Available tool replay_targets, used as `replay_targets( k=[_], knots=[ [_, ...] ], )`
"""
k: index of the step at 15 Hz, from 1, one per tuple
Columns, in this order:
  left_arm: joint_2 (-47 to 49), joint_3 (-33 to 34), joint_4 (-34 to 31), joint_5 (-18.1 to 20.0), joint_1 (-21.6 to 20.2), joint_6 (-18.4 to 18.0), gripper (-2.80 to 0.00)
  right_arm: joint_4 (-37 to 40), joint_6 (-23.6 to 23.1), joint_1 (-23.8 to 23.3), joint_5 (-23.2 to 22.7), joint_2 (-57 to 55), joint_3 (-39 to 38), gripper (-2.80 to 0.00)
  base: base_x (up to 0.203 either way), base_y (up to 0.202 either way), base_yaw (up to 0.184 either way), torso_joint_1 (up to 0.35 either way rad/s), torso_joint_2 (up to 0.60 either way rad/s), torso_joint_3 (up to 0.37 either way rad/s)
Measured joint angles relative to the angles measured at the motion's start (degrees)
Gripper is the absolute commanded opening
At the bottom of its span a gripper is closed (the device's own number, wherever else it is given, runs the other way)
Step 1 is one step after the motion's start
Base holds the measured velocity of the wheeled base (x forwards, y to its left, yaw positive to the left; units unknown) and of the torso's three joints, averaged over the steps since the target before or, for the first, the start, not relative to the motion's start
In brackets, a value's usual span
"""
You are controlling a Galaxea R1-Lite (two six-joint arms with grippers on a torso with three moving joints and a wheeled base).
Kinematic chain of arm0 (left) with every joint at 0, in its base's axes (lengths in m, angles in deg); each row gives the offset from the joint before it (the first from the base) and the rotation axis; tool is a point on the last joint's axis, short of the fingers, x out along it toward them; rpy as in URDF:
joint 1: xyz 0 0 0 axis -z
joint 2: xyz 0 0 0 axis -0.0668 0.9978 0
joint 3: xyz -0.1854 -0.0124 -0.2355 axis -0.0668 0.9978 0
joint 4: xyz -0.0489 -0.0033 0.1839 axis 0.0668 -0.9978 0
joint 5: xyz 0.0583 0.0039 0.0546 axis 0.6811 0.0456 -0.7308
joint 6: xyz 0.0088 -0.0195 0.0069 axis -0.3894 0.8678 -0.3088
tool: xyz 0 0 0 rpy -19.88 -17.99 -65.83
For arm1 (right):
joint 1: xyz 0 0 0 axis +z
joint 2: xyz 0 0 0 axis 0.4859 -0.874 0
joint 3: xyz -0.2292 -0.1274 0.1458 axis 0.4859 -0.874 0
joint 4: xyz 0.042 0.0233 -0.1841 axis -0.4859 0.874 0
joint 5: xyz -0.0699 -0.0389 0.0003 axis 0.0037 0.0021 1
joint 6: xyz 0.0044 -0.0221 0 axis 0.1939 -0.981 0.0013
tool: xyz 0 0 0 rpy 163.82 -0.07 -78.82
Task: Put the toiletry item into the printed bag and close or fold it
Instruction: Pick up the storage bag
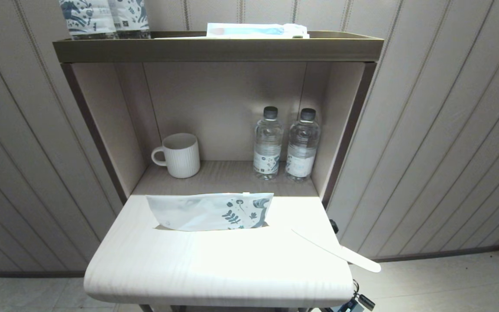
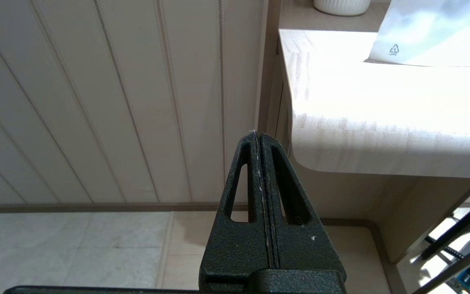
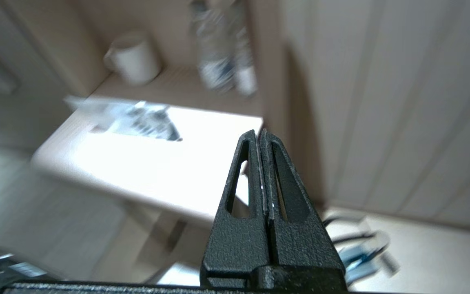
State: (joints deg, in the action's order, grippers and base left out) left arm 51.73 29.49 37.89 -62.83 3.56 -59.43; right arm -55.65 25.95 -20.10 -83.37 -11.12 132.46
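1. Nearest the head camera, the pale wood surface (image 1: 215, 264) juts out from the open shelf unit, its rounded front edge closest.
2. On this surface, the printed bag (image 1: 209, 212) stands propped up at the back edge, just in front of the shelf, with its leaf print toward the right end.
3. To the right of the bag and apart from it, the toiletry item (image 1: 338, 251) lies slantwise, its pointed end on the surface and its rounded end overhanging the surface's right front corner.
4. Behind the bag, on the shelf, stand a white ribbed mug (image 1: 178, 155) and two water bottles (image 1: 286, 144).
5. Left tool (image 2: 258, 136) hangs beside and below the surface's left front corner, fingers pressed together, holding nothing.
6. Right tool (image 3: 259, 134) hovers off the surface's right front corner, fingers likewise pressed together and holding nothing.
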Motion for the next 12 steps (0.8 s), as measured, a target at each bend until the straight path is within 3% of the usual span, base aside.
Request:
replay_targets(
  k=[3,6,9,12],
  knots=[
    [0.0,0.0,0.0,0.0,0.0,0.0,-2.80,11.6,1.2,4.0,-7.4,-20.2,15.9,-2.80,0.000,0.000,0.000,0.000,0.00,0.000],
    [0.0,0.0,-0.1,0.0,0.0,-0.1,-2.80,26.5,-3.3,6.1,-12.0,-35.8,31.0,-2.80,0.000,0.000,0.000,0.000,0.00,0.000],
    [0.0,0.0,-0.1,0.0,0.0,-0.1,-2.80,41.3,-13.3,10.0,-9.5,-46.8,41.7,-2.80,0.000,0.000,0.000,0.000,0.00,0.000],
    [0.0,0.0,-0.1,0.0,0.0,-0.1,-2.80,40.5,-21.7,12.7,-1.6,-51.9,41.9,-2.80,0.000,0.000,0.000,0.000,0.00,0.000]
  ],
)
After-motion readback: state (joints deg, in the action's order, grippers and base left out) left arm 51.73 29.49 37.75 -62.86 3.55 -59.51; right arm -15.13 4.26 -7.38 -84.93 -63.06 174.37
